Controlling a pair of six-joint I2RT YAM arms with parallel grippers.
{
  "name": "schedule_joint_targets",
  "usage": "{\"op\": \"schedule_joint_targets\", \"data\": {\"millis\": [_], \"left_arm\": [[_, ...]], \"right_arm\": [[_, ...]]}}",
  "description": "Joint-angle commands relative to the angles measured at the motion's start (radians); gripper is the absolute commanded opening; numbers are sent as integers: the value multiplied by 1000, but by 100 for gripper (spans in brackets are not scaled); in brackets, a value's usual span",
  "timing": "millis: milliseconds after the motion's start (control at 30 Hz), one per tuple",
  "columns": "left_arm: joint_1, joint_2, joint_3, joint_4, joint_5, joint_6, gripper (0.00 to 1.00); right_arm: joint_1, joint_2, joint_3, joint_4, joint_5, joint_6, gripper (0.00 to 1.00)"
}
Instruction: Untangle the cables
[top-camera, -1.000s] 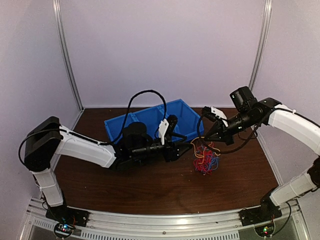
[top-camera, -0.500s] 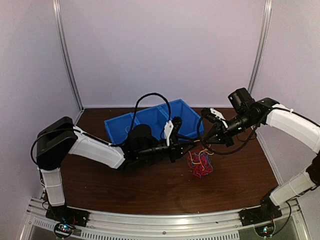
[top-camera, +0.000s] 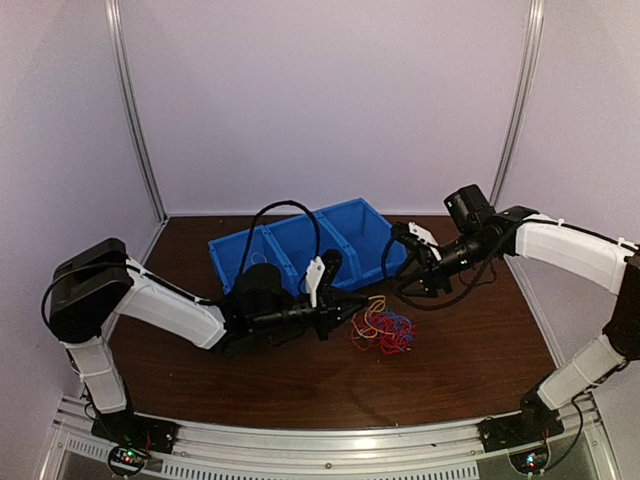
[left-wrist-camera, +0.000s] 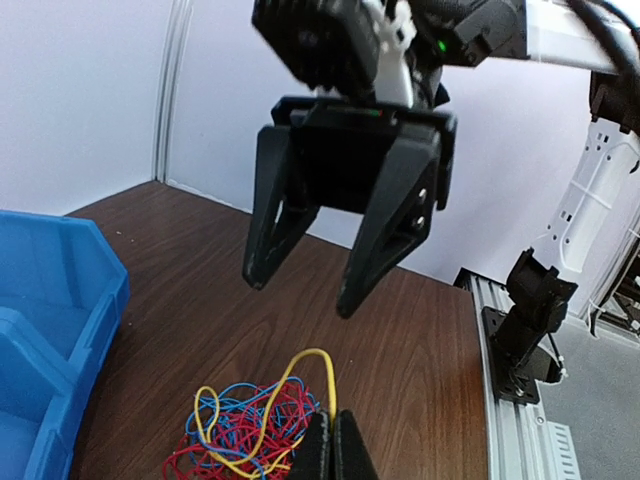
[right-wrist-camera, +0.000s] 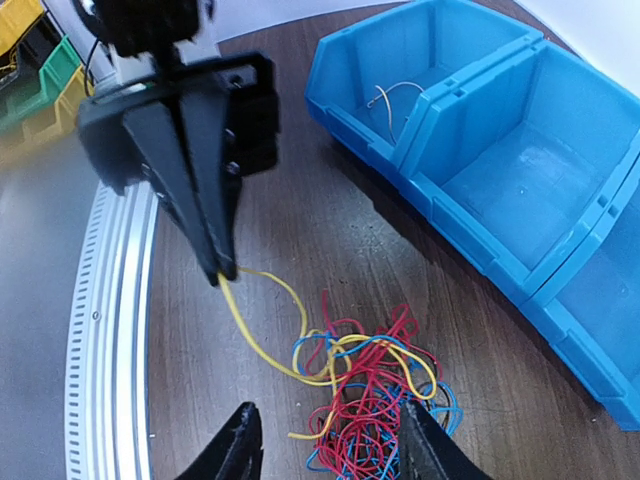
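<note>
A blue bin (top-camera: 355, 232) with three compartments sits on the table (top-camera: 300, 385) just behind both grippers. The right wrist view shows a thin pale wire (right-wrist-camera: 395, 95) lying in the compartment farthest from the right gripper (right-wrist-camera: 330, 440).

The cables (top-camera: 382, 330), a loose tangle of red, blue and yellow, hang in the air from the left gripper (top-camera: 345, 312) and below the right gripper. The left gripper is fully closed, its tips pinching one yellow strand (right-wrist-camera: 262, 335). This strand arcs from the tips back into the tangle. The right gripper's jaws stand partly apart with nothing between them, and it hangs just above the pile.

A second ago the right gripper was closed on the bunch and held it off the table, while the left gripper was open beside the bin. Since then the right gripper has let go and shifted toward the bin. The left gripper has reached in and clamped. The pile has spread out and now hangs nearer the left gripper.
</note>
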Motion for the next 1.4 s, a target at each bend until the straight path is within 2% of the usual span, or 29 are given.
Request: {"op": "schedule_joint_targets", "data": {"millis": [0, 100, 200, 467, 633, 800, 900, 1000, 1100, 1200, 1367], "left_arm": [[2, -143, -77, 2, -106, -61, 0], [2, -206, -129, -92, -198, -111, 0], [1, -253, -216, -103, -247, -158, 0], [1, -383, -369, -210, -357, -173, 0], [1, -429, -401, -292, -387, -163, 0], [1, -435, -430, -291, -405, -181, 0], [0, -444, -439, -297, -418, -188, 0], [1, -476, -443, -332, -442, -182, 0], [1, -532, -453, -387, -481, -169, 0], [1, -607, -462, -454, -530, -151, 0], [1, -732, -487, -553, -606, -124, 0]], "right_arm": [[12, 114, -37, 192, 7, 50, 50], [42, 226, -6, 203, 6, 61, 53], [79, 298, -9, 242, 48, 76, 56], [164, 345, -66, 262, 136, 35, 60], [205, 373, -85, 250, 164, 5, 64], [238, 421, -71, 263, 224, 32, 64], [244, 460, -43, 272, 285, 79, 54], [244, 487, -26, 272, 343, 109, 24], [237, 478, -28, 253, 399, 113, 7], [193, 455, -25, 204, 438, 112, 0], [23, 392, -36, 125, 488, 80, 0]]}}
